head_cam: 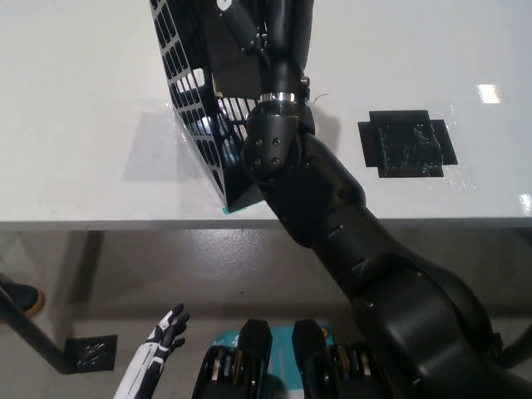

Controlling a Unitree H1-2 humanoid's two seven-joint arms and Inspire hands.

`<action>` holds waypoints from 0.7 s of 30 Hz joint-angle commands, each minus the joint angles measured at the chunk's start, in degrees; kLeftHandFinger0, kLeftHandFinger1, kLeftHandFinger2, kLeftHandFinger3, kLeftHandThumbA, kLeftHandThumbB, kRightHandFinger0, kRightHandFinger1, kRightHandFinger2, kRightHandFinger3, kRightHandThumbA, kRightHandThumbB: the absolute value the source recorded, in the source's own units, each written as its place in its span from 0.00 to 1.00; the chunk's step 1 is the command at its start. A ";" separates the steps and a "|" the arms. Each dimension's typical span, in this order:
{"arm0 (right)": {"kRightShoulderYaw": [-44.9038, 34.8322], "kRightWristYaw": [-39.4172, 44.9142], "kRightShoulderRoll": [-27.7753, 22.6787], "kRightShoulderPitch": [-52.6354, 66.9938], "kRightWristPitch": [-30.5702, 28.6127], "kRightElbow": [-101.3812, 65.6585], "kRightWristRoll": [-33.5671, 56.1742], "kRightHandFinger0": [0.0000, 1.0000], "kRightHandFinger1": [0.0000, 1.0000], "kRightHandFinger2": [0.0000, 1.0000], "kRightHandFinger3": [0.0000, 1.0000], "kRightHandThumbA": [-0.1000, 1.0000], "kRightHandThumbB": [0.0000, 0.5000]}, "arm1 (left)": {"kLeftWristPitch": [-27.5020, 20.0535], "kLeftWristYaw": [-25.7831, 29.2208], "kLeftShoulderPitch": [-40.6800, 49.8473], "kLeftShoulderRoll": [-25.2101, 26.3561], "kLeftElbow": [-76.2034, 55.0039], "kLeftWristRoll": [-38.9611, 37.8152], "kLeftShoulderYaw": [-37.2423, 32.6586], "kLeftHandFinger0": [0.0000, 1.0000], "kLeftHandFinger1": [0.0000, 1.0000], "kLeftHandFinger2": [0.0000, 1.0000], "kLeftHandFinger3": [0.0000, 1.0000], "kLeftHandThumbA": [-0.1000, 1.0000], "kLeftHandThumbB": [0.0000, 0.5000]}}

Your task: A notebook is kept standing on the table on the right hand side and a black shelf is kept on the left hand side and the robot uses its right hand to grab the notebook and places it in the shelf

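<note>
We found the right hand (249,33) grasping the notebook (226,56) over the black shelf (187,91) — tilted, presumably for insertion (the left hand (166,332) rested low, fingers apart).

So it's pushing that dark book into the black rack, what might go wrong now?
Two risks. The black mesh shelf stands close to the white table's front edge; a shove from the black right arm might tip it or slide it off. The dark flat notebook could catch on the shelf's wall instead of dropping in. The white left robot hand rests low, too far away to steady anything.
</note>
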 commanded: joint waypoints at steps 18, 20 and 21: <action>2.01 10.66 0.26 -3.51 -4.41 1.08 5.00 1.00 1.00 1.00 1.00 1.00 0.61 | -1.90 -1.11 0.09 1.15 -1.29 0.83 -1.14 1.00 1.00 1.00 1.00 1.00 0.15; 2.08 11.05 -0.11 -3.19 -4.41 0.30 5.03 1.00 1.00 1.00 1.00 1.00 0.61 | -1.91 -1.09 0.09 1.16 -1.27 0.93 -1.17 1.00 1.00 1.00 1.00 1.00 0.14; 2.27 11.02 -0.35 -3.08 -4.41 -0.02 4.82 1.00 1.00 1.00 1.00 1.00 0.61 | -1.61 -1.08 0.12 1.20 -1.39 1.09 -1.22 1.00 1.00 1.00 1.00 1.00 0.14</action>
